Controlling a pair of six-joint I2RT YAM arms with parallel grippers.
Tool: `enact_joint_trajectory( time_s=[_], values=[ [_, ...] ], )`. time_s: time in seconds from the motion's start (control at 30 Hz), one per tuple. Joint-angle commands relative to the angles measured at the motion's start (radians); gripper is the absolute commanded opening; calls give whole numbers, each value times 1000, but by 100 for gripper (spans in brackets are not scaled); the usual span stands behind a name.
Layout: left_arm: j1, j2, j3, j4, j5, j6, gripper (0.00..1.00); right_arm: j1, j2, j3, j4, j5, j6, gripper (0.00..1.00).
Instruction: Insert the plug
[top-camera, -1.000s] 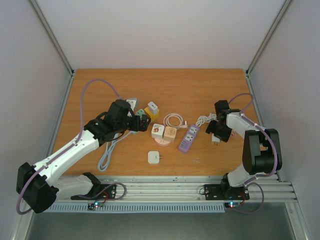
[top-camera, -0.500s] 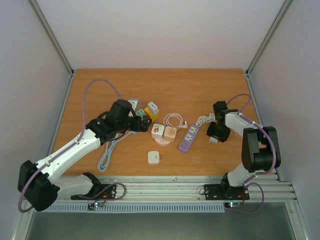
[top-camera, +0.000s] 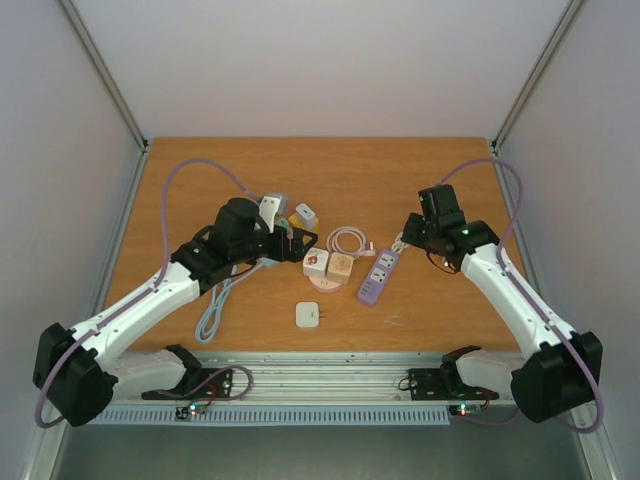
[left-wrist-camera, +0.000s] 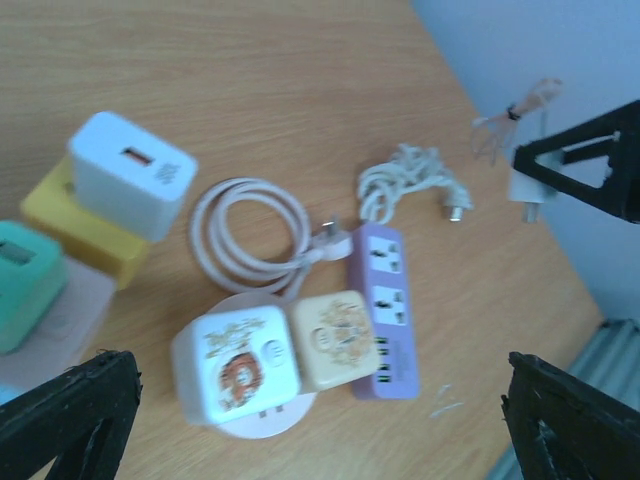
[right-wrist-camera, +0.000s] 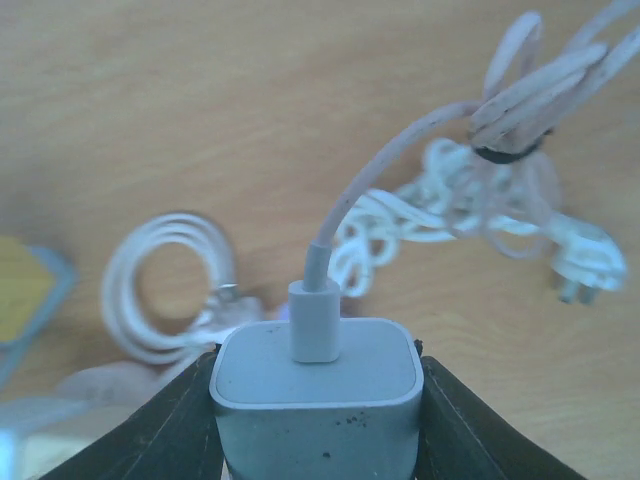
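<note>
Just right of the purple power strip (top-camera: 378, 276), our right gripper (right-wrist-camera: 318, 420) pinches the white charger (right-wrist-camera: 318, 370) aloft; left gripper (top-camera: 298, 240) gapes empty. We fear its bundled cable (right-wrist-camera: 520, 110) dragging and twisting it askew at insertion.

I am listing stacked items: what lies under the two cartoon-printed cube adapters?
A round pale disc lies under the white cube adapter and the cream cube adapter. Only its rim shows; the covered middle cannot be seen.
</note>
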Motion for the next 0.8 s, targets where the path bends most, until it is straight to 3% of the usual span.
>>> enact_joint_trajectory(
  time_s=[0.0, 0.17, 0.4, 0.6, 0.77],
  values=[
    [2, -8, -27, 249, 180, -26, 98, 64, -70, 45, 58, -104, 32, 44],
    [-34, 38, -29, 421, 209, -62, 94, 157, -126, 35, 232, -251, 171, 44],
    [-150, 127, -26, 601, 116, -52, 91, 268, -134, 30, 435, -317, 401, 44],
    [-174, 176, -14, 657, 14, -30, 80, 293, -140, 33, 494, -363, 482, 45],
    [-177, 182, -18, 722, -2, -11, 78, 296, -145, 36, 497, -395, 499, 45]
  ],
)
